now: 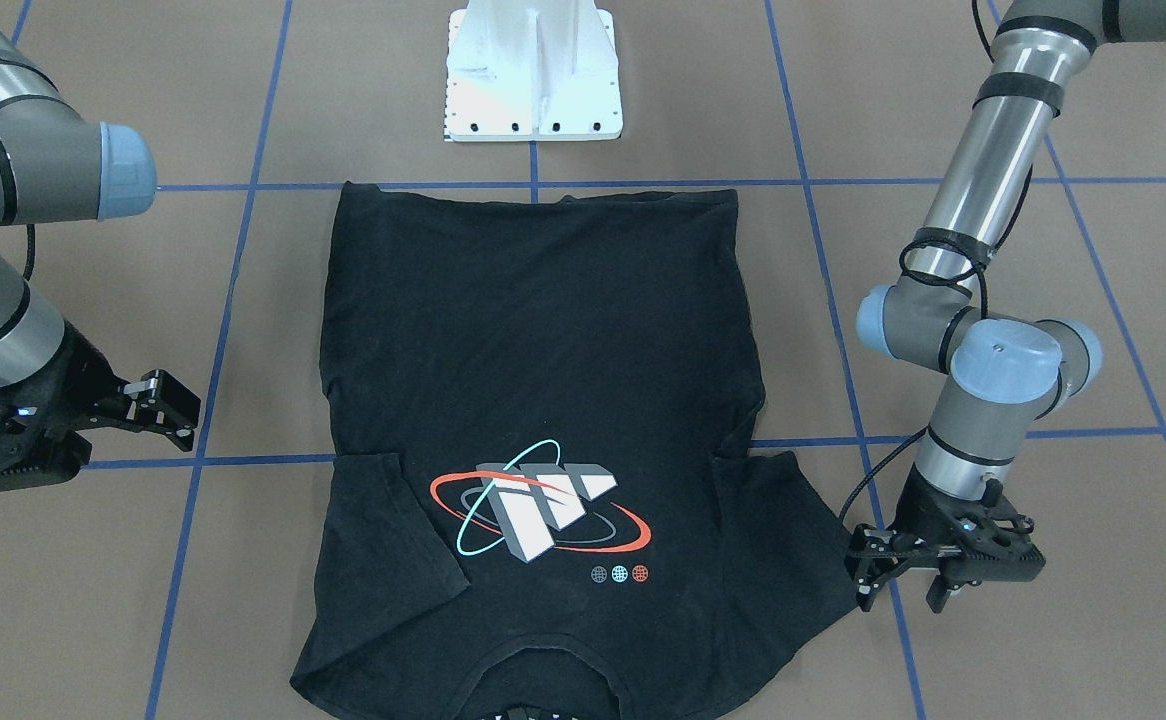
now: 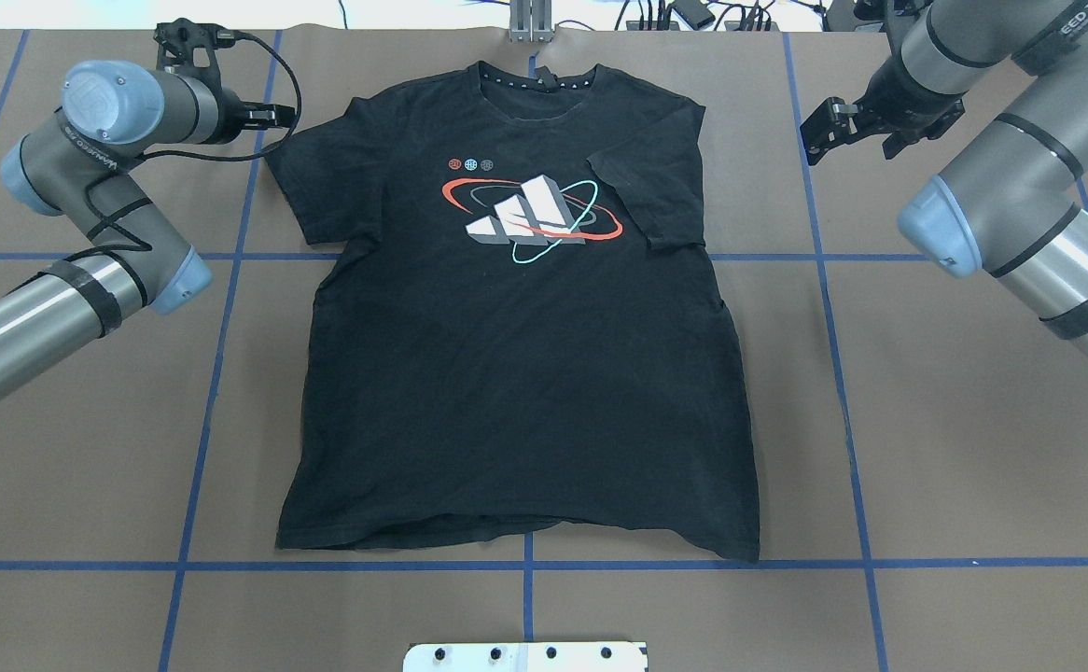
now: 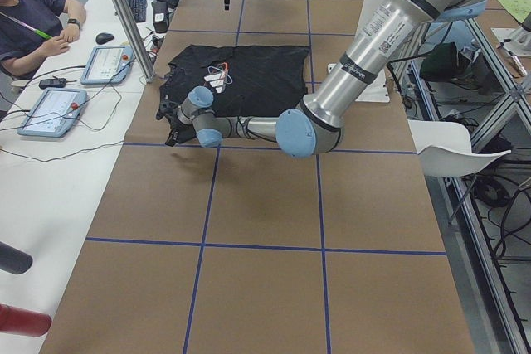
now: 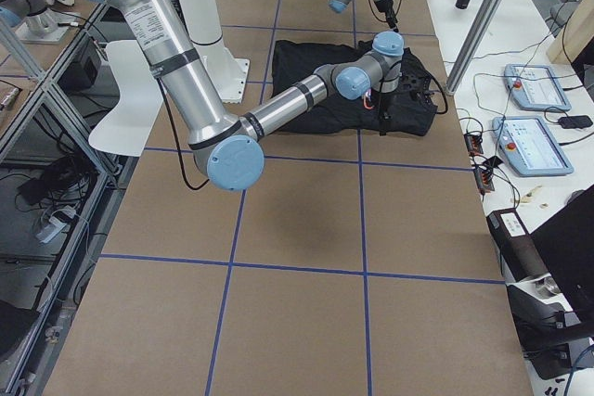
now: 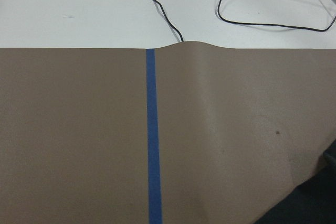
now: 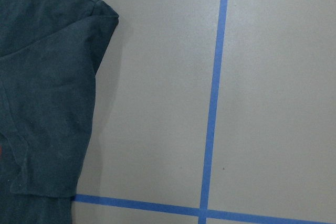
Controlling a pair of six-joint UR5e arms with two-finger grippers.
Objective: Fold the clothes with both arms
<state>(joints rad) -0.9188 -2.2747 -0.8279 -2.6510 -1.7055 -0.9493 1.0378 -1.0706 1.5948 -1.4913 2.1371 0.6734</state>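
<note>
Spread wide and empty: left claw just beside the shirt, right claw farther off. Best to pinch the left sleeve alone.

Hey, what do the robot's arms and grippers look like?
The left arm and right arm are silver-grey tubes with black bands and pale blue joint caps. The left gripper and right gripper are black, two-fingered. A black cable runs along the left arm.

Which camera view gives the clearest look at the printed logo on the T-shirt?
The overhead exterior view: the logo sits upright, whole and unobstructed on the T-shirt. The front-facing view shows it whole but upside down. The side views show it tiny; the wrist views show no readable logo.
</note>
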